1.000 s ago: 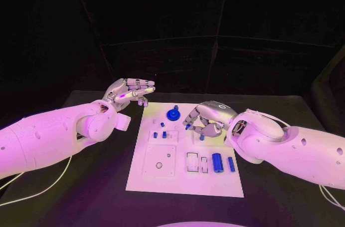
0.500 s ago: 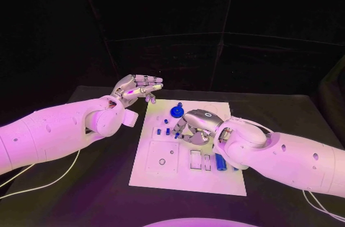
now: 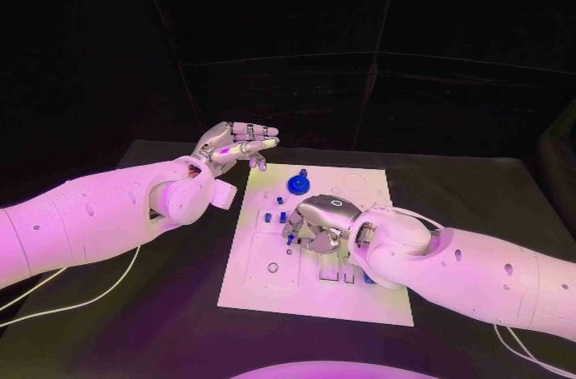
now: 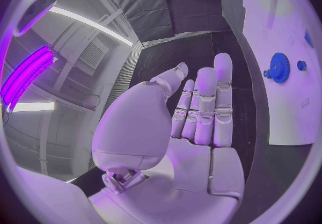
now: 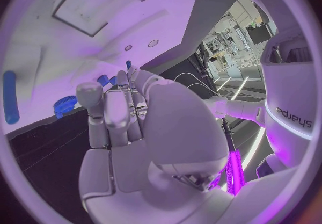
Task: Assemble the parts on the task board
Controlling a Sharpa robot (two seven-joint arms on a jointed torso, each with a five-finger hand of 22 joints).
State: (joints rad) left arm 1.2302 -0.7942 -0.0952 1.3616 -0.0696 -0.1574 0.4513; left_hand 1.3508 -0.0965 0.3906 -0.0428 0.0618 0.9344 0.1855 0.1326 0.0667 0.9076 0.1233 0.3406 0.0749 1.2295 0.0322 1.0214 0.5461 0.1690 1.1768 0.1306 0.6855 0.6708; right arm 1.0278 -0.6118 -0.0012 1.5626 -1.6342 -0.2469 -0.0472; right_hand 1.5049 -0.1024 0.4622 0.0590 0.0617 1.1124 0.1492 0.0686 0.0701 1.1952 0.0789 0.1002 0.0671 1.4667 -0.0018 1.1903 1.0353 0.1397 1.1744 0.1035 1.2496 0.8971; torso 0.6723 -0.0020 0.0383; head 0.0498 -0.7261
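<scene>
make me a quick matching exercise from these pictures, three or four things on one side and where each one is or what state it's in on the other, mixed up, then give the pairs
Things
1. left hand
2. right hand
3. blue gear
4. task board

Places or states
A. white plate lying flat in the middle of the black table
B. raised off the board's far left corner, fingers apart, holding nothing
C. standing near the board's far edge
D. down over the middle of the board, fingers curled toward the small blue pieces

Pairs: 1-B, 2-D, 3-C, 4-A

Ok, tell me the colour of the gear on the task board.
Blue; the gear shows best in the left wrist view.
</scene>
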